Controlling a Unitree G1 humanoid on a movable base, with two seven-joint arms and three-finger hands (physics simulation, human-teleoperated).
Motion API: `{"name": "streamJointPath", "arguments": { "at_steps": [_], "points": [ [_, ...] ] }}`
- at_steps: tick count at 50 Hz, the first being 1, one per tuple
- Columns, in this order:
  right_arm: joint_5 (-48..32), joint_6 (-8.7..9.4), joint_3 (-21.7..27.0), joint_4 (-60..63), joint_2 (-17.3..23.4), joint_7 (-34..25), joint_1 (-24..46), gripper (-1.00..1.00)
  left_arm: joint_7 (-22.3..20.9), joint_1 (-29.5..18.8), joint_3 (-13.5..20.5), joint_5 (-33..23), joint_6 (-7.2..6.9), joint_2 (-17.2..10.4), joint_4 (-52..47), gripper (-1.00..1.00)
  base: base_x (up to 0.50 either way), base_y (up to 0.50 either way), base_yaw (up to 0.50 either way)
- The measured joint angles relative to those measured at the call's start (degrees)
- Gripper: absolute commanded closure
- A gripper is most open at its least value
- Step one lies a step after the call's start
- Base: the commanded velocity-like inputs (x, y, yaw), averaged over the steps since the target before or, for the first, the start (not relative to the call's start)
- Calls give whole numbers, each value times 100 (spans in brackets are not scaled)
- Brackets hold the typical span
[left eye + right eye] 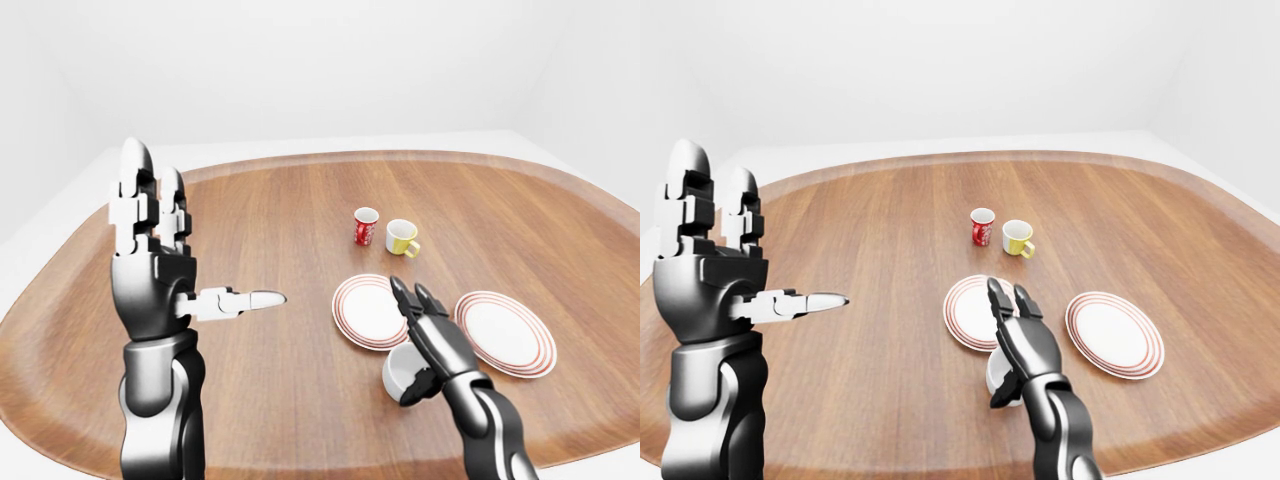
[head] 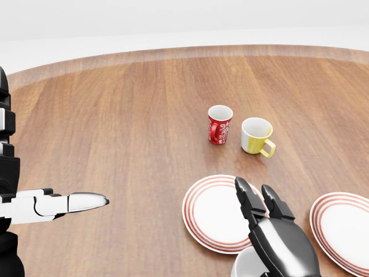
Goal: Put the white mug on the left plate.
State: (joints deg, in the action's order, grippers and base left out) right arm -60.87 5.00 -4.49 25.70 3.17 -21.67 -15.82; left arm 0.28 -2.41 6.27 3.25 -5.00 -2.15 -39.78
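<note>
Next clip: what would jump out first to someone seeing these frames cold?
The raised left hand, fingers open and pointing up, fills the left of the left-eye view. Low and right of centre, the right hand reaches over the white mug, which sits on the table just below the left plate. A red mug and yellow mug stand further up.

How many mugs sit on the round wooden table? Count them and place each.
3. The red patterned mug and yellow-and-white mug stand side by side above the plates; the white mug lies below them, under the right hand.
</note>
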Motion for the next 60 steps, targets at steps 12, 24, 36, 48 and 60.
{"name": "streamJointPath", "arguments": {
  "at_steps": [12,24,36,48,60],
  "points": [
    [-122,0,-47,-109,14,-76,69,-100,8,-9,-2,4,0,-1,-21,-100,0,0,0],
    [-345,0,-103,-163,34,-224,114,-100,9,-8,0,8,0,-2,-23,-100,0,0,0],
    [-466,0,-122,-265,41,-299,144,-100,12,-12,0,10,0,-2,-33,-100,0,0,0],
    [-492,0,-103,-422,56,-294,194,-100,11,-11,0,14,0,-2,-31,-100,0,0,0],
    [-512,0,-76,-585,71,-266,236,-100,9,-10,2,17,0,-3,-19,-100,0,0,0]
  ]
}}
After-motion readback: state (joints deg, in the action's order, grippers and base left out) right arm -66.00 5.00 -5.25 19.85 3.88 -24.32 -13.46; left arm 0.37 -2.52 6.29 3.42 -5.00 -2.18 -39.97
